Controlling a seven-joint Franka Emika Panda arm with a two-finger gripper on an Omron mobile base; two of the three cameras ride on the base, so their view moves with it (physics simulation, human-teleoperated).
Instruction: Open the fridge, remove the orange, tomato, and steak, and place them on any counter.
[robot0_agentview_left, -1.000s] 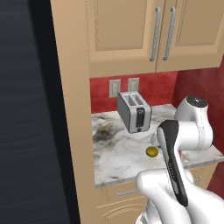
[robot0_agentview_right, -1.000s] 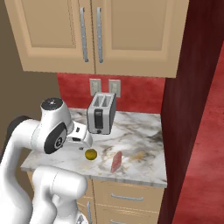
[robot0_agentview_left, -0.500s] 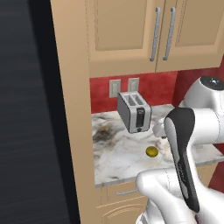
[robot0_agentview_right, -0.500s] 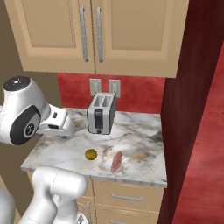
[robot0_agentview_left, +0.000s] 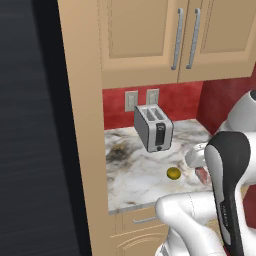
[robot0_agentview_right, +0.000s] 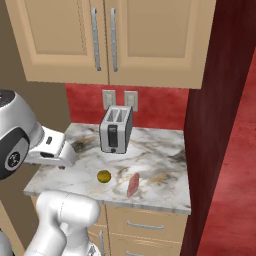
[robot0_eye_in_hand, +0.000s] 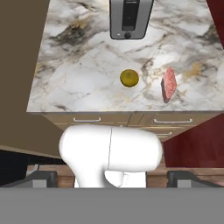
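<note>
The end effector (robot0_eye_in_hand: 112, 176) of the white robot arm looked down from above the counter's near edge, its two dark finger tips (robot0_eye_in_hand: 41, 178) set wide apart at the bottom of the hand view and nothing between them. Below them ran the beige wood cabinet drawers with steel handles (robot0_agentview_right: 144, 226), and above those the white-grey marbled stone counter with brownish veins (robot0_agentview_right: 160, 150). On the counter near its front edge lay the small round yellowish-orange fruit, the orange (robot0_agentview_right: 103, 176), and just beside it, apart and not touching, the flat pinkish-red slab of raw steak (robot0_agentview_right: 133, 185), which stood tilted on its long edge. In the left base view the orange (robot0_agentview_left: 173, 173) showed clearly, whereas the steak (robot0_agentview_left: 201, 174) was partly hidden by the arm. Behind both, towards the back of the counter, stood the steel two-slot toaster with a dark front panel (robot0_agentview_right: 116, 130). On the red wall behind it sat two pale wall sockets (robot0_agentview_right: 120, 99); above hung the beige wood wall cabinets with long steel bar handles (robot0_agentview_right: 103, 39). At the left of the left base view rose the tall, very dark navy-black fridge (robot0_agentview_left: 30, 135), with a beige side panel between it and the counter
</note>
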